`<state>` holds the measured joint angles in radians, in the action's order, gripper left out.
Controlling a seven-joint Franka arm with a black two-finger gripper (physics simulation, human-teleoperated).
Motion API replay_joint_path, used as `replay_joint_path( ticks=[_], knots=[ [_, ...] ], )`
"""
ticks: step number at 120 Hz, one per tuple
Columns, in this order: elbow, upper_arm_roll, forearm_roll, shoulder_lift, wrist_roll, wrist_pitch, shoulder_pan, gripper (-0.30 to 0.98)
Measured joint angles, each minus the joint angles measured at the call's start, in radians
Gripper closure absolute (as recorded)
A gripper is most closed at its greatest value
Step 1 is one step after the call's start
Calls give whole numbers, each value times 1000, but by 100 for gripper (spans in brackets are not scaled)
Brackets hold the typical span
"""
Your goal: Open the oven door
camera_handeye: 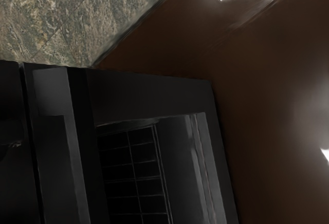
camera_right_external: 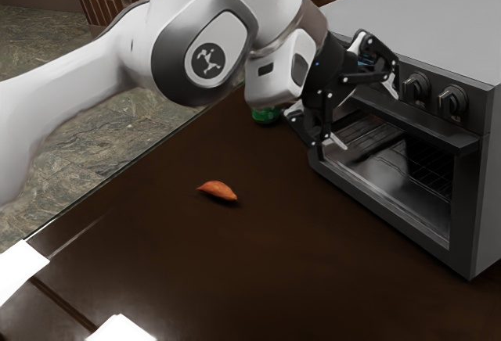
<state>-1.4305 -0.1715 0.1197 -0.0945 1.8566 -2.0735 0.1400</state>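
Exterior view: one oven door point(camera_right_external: 391, 177), shut, directly before the fingers point(camera_right_external: 337, 141), which are released and spread wide. One door handle point(camera_right_external: 423, 126), running past them toward the exterior view's right. Two control knobs point(camera_right_external: 452, 101), near the upper fingertip. One grey oven point(camera_right_external: 415, 12), beyond the fingers. One orange root vegetable point(camera_right_external: 218, 191), on the worktop point(camera_right_external: 196, 263), well apart from them.

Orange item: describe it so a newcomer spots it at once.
Exterior view: find the big grey oven, then the dark brown table. On the table lies a small, tapered item like a sweet potato. It is orange and fully visible; the green object is partly hidden behind the arm.
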Motion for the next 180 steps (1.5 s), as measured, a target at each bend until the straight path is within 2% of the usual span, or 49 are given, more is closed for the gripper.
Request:
replay_joint_path(
  ticks=[52, 69, 92, 142, 154, 180],
  knots=[
    [3, 28, 12, -45, 22, -8, -9, 0],
    [48, 33, 15, -90, 27, -8, -11, 0],
    [71, 34, 33, -111, 32, -7, -59, 0],
    [102, 32, 40, -166, 41, -6, -82, 0],
    [103, 30, 38, -174, 43, -6, -86, -4],
    [96, 32, 44, -176, 45, -5, -97, 0]
  ],
)
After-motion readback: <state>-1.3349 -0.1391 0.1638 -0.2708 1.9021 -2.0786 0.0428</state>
